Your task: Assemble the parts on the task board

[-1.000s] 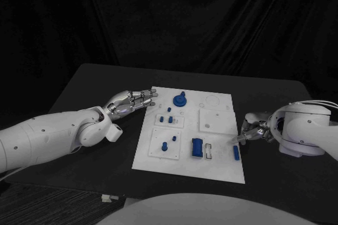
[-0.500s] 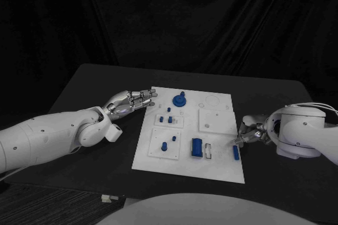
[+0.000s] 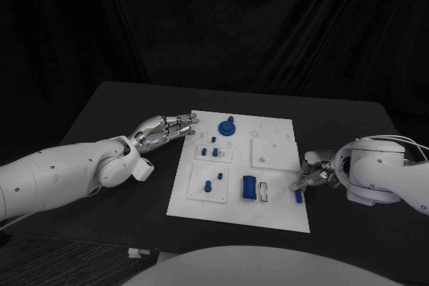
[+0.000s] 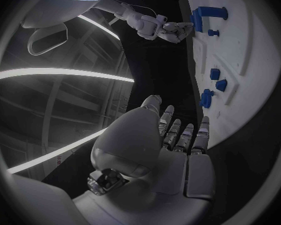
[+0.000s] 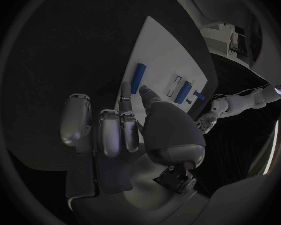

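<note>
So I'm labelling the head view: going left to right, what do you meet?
left hand → task board → long blue part near its right edge → right hand

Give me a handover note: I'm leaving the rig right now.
Left hand: holds nothing, fingers loosely curled, beside the task board's far left edge.
Right hand: at the board's right edge, fingertips right at the long blue part lying there; whether it grips it cannot be told.
Round blue part sits at the far end, blue block near the middle.
Assembly unfinished.
</note>
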Robot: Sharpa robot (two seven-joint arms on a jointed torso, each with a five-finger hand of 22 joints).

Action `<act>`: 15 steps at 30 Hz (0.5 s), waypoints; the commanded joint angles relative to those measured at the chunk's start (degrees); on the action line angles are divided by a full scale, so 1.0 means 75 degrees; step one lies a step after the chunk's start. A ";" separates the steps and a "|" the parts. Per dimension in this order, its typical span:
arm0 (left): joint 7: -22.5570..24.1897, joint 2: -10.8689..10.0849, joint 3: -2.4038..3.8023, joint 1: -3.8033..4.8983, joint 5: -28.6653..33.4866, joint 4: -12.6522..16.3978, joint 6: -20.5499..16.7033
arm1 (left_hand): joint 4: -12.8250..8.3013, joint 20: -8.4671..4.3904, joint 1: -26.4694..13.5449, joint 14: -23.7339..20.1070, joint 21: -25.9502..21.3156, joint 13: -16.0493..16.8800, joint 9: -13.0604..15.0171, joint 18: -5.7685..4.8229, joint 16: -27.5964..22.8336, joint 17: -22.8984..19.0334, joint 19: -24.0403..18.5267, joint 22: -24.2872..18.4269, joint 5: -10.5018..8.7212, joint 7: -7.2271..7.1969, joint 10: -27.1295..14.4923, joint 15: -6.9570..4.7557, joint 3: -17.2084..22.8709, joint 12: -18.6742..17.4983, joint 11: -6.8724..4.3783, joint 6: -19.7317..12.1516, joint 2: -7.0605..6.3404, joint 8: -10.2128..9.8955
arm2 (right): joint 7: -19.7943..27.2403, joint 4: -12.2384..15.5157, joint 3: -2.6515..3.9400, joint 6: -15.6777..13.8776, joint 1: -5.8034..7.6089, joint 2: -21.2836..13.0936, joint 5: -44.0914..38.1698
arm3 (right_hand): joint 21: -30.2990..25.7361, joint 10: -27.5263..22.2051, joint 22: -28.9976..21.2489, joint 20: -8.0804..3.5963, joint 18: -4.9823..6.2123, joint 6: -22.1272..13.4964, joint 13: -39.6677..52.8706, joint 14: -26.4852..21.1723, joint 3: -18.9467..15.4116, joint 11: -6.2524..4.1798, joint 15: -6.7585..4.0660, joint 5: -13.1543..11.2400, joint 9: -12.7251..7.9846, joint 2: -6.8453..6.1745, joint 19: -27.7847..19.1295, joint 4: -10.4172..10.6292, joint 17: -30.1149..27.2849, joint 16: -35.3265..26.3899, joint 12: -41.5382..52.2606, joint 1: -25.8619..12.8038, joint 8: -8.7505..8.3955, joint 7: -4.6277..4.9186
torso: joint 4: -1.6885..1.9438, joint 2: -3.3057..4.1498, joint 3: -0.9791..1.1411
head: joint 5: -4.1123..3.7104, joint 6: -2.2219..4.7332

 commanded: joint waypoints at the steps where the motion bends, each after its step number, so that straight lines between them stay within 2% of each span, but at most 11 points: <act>1: 0.0098 0.0002 0.0007 -0.0011 0.0050 0.0022 0.0051 | 0.0011 0.0011 -0.0014 0.0043 0.0047 0.0004 0.0008 -0.0085 0.0046 0.0010 0.0046 -0.0006 0.0050 0.0008 0.0045 -0.0013 0.0044 0.0015 0.0003 0.0043 -0.0070 0.0047 | -0.0126 -0.0020 0.0001 0.0071 -0.0042 0.0022 0.0020 | -0.0054 0.0800 0.1222 -0.0046 -0.0066 -0.0007 0.2012 0.0537 0.0017 -0.0043 -0.0036 0.0122 -0.0026 -0.0035 0.0022 -0.0118 0.0318 -0.0011 0.0019 0.0136 -0.0071 0.0028 | 0.0000 0.0003 0.0001 | -0.0017 0.0001; 2: 0.0098 0.0001 0.0007 -0.0011 0.0050 0.0023 0.0051 | 0.0011 0.0011 -0.0014 0.0043 0.0047 0.0004 0.0008 -0.0085 0.0046 0.0010 0.0046 -0.0006 0.0050 0.0008 0.0045 -0.0013 0.0044 0.0015 0.0003 0.0043 -0.0070 0.0047 | -0.0126 -0.0022 0.0001 0.0067 -0.0053 0.0031 0.0026 | -0.0058 0.0800 0.1221 -0.0045 -0.0066 -0.0010 0.2012 0.0536 0.0025 -0.0042 -0.0036 0.0140 -0.0030 -0.0034 0.0021 -0.0130 0.0310 -0.0013 0.0019 0.0148 -0.0079 0.0029 | -0.0001 0.0003 0.0001 | -0.0010 0.0001; 6: 0.0097 0.0001 0.0007 -0.0011 0.0050 0.0025 0.0055 | 0.0011 0.0011 -0.0014 0.0043 0.0047 0.0004 0.0008 -0.0085 0.0046 0.0010 0.0046 -0.0006 0.0050 0.0008 0.0045 -0.0013 0.0044 0.0015 0.0003 0.0043 -0.0070 0.0047 | -0.0126 -0.0021 0.0001 0.0032 -0.0085 0.0062 0.0078 | -0.0103 0.0800 0.1210 -0.0044 -0.0057 -0.0037 0.2012 0.0528 0.0211 -0.0046 -0.0039 0.0700 -0.0064 -0.0062 0.0008 -0.0434 0.0265 -0.0029 0.0019 0.0463 -0.0173 0.0026 | -0.0003 -0.0001 0.0002 | -0.0002 0.0001; 9: 0.0099 0.0005 0.0007 -0.0012 0.0050 0.0022 0.0058 | 0.0006 0.0012 -0.0015 0.0043 0.0047 0.0004 0.0007 -0.0091 0.0046 0.0010 0.0049 -0.0009 0.0053 0.0010 0.0046 -0.0011 0.0051 0.0013 0.0007 0.0040 -0.0075 0.0047 | -0.0125 -0.0026 0.0001 -0.0023 -0.0097 0.0092 0.0162 | -0.0129 0.0800 0.1203 -0.0043 -0.0053 -0.0068 0.2012 0.0521 0.0325 -0.0041 -0.0036 0.0968 -0.0076 -0.0084 0.0000 -0.0605 0.0222 -0.0043 0.0019 0.0614 -0.0218 0.0034 | -0.0005 -0.0001 0.0000 | -0.0011 0.0001; 13: 0.0102 0.0008 0.0007 -0.0013 0.0050 0.0022 0.0063 | 0.0006 0.0012 -0.0015 0.0043 0.0047 0.0004 0.0007 -0.0091 0.0046 0.0010 0.0049 -0.0009 0.0053 0.0010 0.0046 -0.0011 0.0051 0.0013 0.0007 0.0040 -0.0075 0.0047 | -0.0115 -0.0032 0.0001 -0.0137 -0.0105 0.0148 0.0300 | -0.0197 0.0800 0.1187 -0.0034 -0.0043 -0.0154 0.2012 0.0509 0.0491 -0.0019 -0.0019 0.1317 -0.0086 -0.0116 -0.0018 -0.0844 0.0154 -0.0065 0.0019 0.0787 -0.0285 0.0064 | -0.0003 0.0001 0.0000 | -0.0010 0.0001; 14: 0.0103 0.0008 0.0007 -0.0013 0.0050 0.0023 0.0063 | 0.0006 0.0012 -0.0015 0.0043 0.0047 0.0004 0.0007 -0.0091 0.0046 0.0010 0.0049 -0.0009 0.0053 0.0010 0.0046 -0.0011 0.0051 0.0013 0.0007 0.0040 -0.0075 0.0047 | -0.0109 -0.0029 0.0001 -0.0190 -0.0107 0.0162 0.0350 | -0.0249 0.0800 0.1174 -0.0025 -0.0035 -0.0246 0.2012 0.0498 0.0571 0.0009 -0.0002 0.1537 -0.0102 -0.0133 -0.0033 -0.0952 0.0093 -0.0084 0.0019 0.0857 -0.0339 0.0102 | -0.0003 0.0002 0.0000 | -0.0008 0.0001; 15: 0.0103 0.0007 0.0007 -0.0014 0.0050 0.0023 0.0062 | 0.0006 0.0012 -0.0015 0.0043 0.0047 0.0004 0.0007 -0.0091 0.0046 0.0010 0.0049 -0.0009 0.0053 0.0010 0.0046 -0.0011 0.0051 0.0013 0.0007 0.0040 -0.0075 0.0047 | -0.0103 -0.0026 0.0001 -0.0229 -0.0108 0.0169 0.0389 | -0.0255 0.0800 0.1172 -0.0023 -0.0034 -0.0257 0.2012 0.0497 0.0580 0.0013 0.0001 0.1562 -0.0104 -0.0135 -0.0034 -0.0963 0.0087 -0.0086 0.0019 0.0862 -0.0346 0.0107 | -0.0001 0.0002 0.0000 | -0.0007 0.0001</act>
